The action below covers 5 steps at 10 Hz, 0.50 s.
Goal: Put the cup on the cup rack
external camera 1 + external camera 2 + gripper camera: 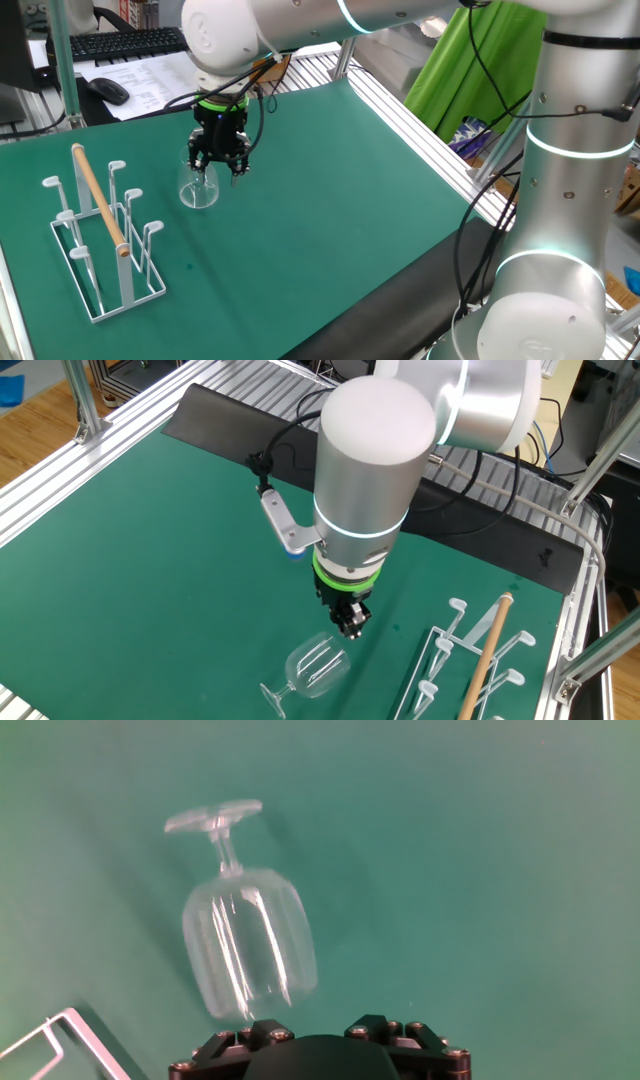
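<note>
**Gripper lowered over a glass lying on its side**

A silver robot arm reaches over a green table mat (330,230), its black gripper (220,168) pointing straight down. Directly beneath it lies the cup (312,668) — a small clear stemmed glass, tipped on its side on the mat. In the hand view the bowl sits nearest the gripper's body, with the short stem and round foot pointing away from it. The fingers reach down at the rim end of the bowl, but their tips still hang clear above the glass, not gripping it, though it is not possible to tell just how far apart the jaws stand.

The cup rack (100,240) — white wire with upright flat-tipped pegs and a light wooden rod along the top — stands near the cup, not touching it.
</note>
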Tool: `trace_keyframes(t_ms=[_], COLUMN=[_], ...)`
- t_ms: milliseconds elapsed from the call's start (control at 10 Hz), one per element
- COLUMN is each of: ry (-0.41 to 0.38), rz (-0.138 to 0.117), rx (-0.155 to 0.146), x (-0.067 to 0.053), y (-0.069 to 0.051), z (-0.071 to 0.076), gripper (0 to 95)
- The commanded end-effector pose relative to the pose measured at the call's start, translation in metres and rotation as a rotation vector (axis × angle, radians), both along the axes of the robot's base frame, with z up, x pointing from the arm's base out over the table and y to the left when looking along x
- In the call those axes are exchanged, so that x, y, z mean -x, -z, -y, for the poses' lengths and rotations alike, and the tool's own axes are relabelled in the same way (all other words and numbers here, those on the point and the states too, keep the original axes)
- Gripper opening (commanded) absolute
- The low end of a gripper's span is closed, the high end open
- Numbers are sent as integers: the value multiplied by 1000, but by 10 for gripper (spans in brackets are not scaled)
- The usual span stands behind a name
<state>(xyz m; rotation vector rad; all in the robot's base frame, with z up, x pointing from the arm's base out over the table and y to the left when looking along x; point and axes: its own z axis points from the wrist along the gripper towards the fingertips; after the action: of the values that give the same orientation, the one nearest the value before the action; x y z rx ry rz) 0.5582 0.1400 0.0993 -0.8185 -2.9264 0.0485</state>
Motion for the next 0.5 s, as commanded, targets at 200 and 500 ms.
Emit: trace_keyframes(t_ms=[200, 500], ry=[3, 14], rz=[1, 16], rx=[-10, -12], x=[-14, -23], y=[-9, -12], z=[5, 9], gripper=[570, 570])
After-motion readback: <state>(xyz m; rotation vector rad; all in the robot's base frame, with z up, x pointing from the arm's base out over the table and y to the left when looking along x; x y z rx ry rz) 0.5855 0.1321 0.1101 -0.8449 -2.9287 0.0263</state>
